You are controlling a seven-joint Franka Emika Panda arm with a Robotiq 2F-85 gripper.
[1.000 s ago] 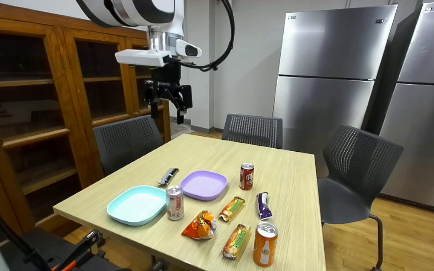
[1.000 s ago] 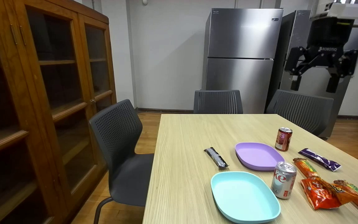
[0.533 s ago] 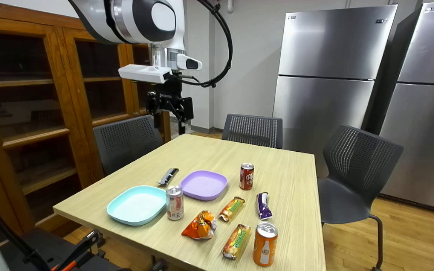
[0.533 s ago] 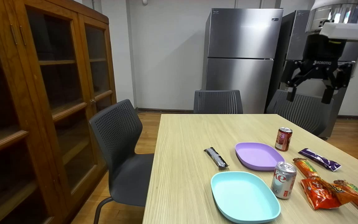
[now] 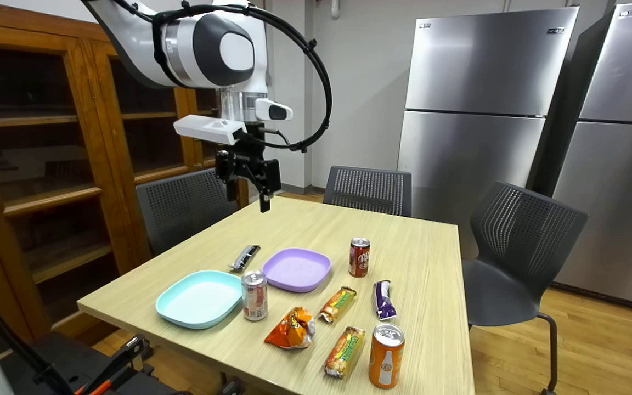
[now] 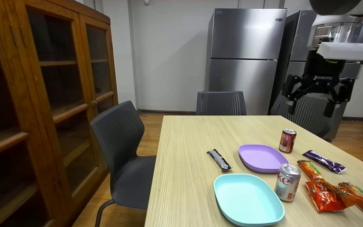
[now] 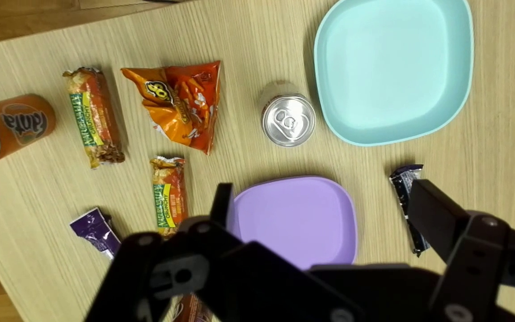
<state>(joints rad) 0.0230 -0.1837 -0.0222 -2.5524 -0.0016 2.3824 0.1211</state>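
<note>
My black gripper (image 5: 248, 198) hangs in the air above the table with nothing between its widely parted fingers. In the wrist view a shallow purple plate (image 7: 295, 219) shows between the fingers, well below them. The right finger partly covers a black-and-silver wrapped bar (image 7: 403, 192). Above these in that view are a silver can (image 7: 289, 120) and a turquoise plate (image 7: 387, 67), both plates bare. Left of them lie an orange chip bag (image 7: 186, 105), two granola bars (image 7: 93, 116) and a purple wrapped bar (image 7: 96, 230). A dark red can (image 5: 359, 258) stands beyond the purple plate.
An orange can (image 5: 386, 356) stands near the table's edge in an exterior view. Dark chairs (image 5: 368, 189) surround the wooden table (image 6: 194, 135). A glass-fronted wooden cabinet (image 6: 58, 94) lines a side, and steel refrigerators (image 5: 486, 109) stand behind.
The gripper has come down steadily toward the table, open throughout, drifting slightly left in an exterior view. The things on the table have stayed where they were.
</note>
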